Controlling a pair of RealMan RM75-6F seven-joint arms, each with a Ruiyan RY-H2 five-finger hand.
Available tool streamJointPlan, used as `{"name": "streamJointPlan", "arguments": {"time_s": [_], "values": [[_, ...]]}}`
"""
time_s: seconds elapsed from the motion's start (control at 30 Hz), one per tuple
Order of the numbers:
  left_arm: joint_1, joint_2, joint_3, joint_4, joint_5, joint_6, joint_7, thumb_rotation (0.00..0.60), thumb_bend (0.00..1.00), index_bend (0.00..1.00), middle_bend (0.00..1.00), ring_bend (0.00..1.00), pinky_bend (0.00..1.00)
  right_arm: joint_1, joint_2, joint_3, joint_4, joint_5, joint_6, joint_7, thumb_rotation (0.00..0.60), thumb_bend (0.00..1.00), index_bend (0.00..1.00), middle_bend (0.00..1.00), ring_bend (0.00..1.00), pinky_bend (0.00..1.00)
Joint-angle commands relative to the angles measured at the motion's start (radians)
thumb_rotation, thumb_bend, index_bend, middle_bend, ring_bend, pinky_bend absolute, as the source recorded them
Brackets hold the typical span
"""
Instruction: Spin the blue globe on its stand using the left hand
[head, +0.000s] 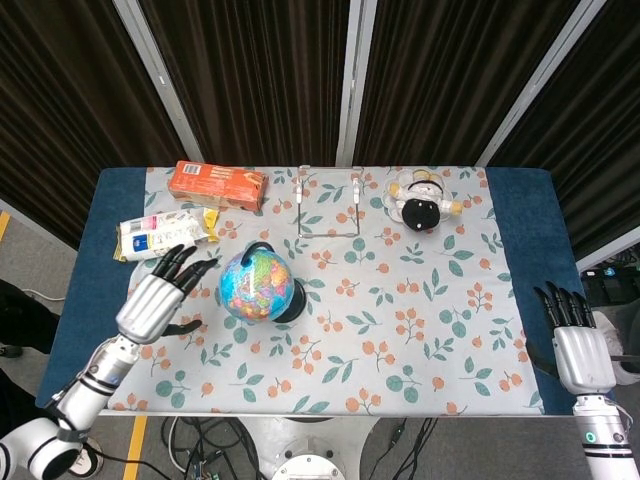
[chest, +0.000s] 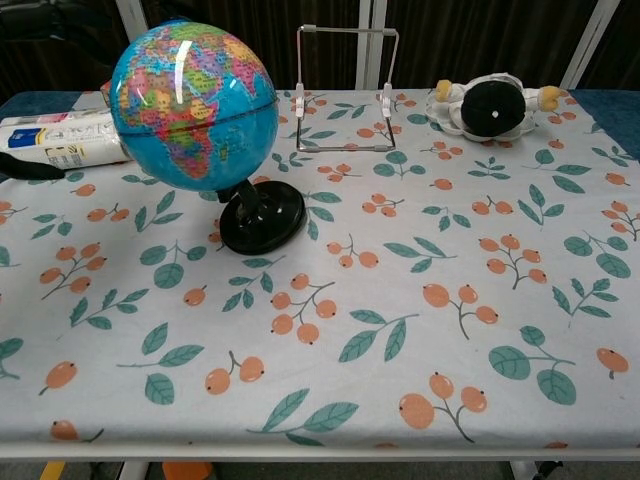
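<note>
Blue globe (head: 256, 286) stands free; left hand (head: 155, 300) beside it, fingers (head: 181, 262) spread.

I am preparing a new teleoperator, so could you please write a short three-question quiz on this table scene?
1. True or false: the left hand is touching the globe.
2. Which thing lies nearest the wire rack? A) orange box B) plush toy C) snack packet
3. Fill in: the right hand sits off the table's ____ edge, holding nothing.

Key
1. False: it hangs beside the globe with a gap between, fingers spread.
2. B
3. Right, as seen from the head view.
</note>
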Motion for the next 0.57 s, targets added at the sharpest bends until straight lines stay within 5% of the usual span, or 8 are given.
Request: {"name": "streamJointPlan", "arguments": {"time_s": [0.03, 0.57], "values": [[0.053, 0.022, 0.009, 0.018, -0.042, 0.042, -0.014, 0.6, 0.11, 0.07, 0.19, 0.0, 0.0, 0.002, 0.001, 0.002, -0.004, -0.002, 0.0, 0.0, 0.6, 0.24, 0.0, 0.0, 0.0, 0.0], [0.306, 0.084, 0.055, 0.128, -0.18, 0.193, -0.1, 0.6, 0.11, 0.09, 0.12, 0.0, 0.0, 0.011, -0.008, -0.007, -0.03, -0.022, -0.002, -0.033, 0.6, 0.24, 0.0, 0.0, 0.0, 0.0]]}}
